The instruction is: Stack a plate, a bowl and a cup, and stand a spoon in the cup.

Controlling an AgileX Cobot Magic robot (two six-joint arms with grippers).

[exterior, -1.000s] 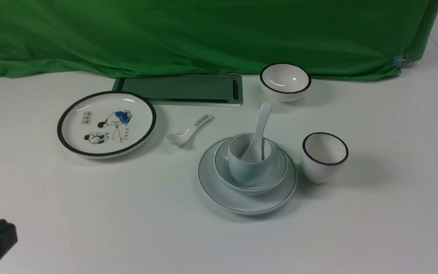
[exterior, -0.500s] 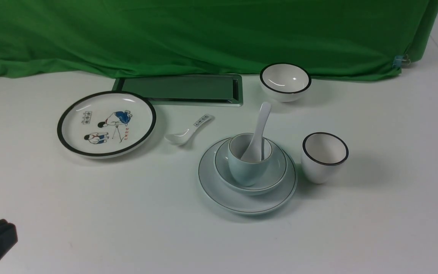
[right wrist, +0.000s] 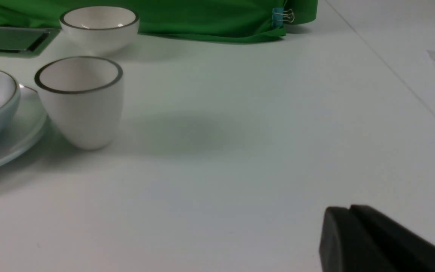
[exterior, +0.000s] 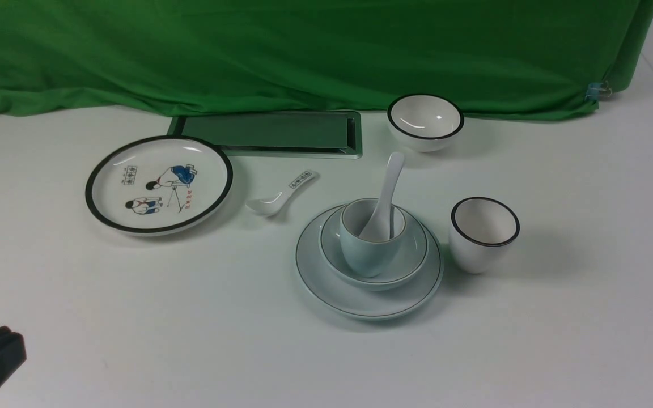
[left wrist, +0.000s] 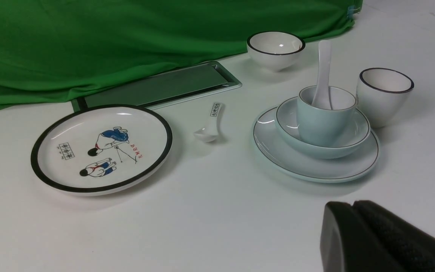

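Observation:
The pale blue-white plate (exterior: 360,300) lies right of the table's middle, with the shallow bowl (exterior: 411,258) sitting in it. The blue-green cup (exterior: 366,255) stands upright in the bowl. The all-white spoon (exterior: 389,187) leans in the cup, handle pointing up and back. My left gripper (exterior: 6,334) hovers at the near left corner, far from the stack, shut and holding nothing. In the right wrist view my right gripper (right wrist: 349,207) hovers over bare table to the right of the stack, its jaws slightly open with nothing between them; it is outside the front view.
A black-rimmed painted plate (exterior: 159,184) lies at the left, with a patterned-handle spoon (exterior: 281,195) beside it. A black-rimmed white cup (exterior: 482,235) stands just right of the stack. A deep black-rimmed bowl (exterior: 425,122) and a metal panel (exterior: 270,133) sit by the green cloth (exterior: 304,51).

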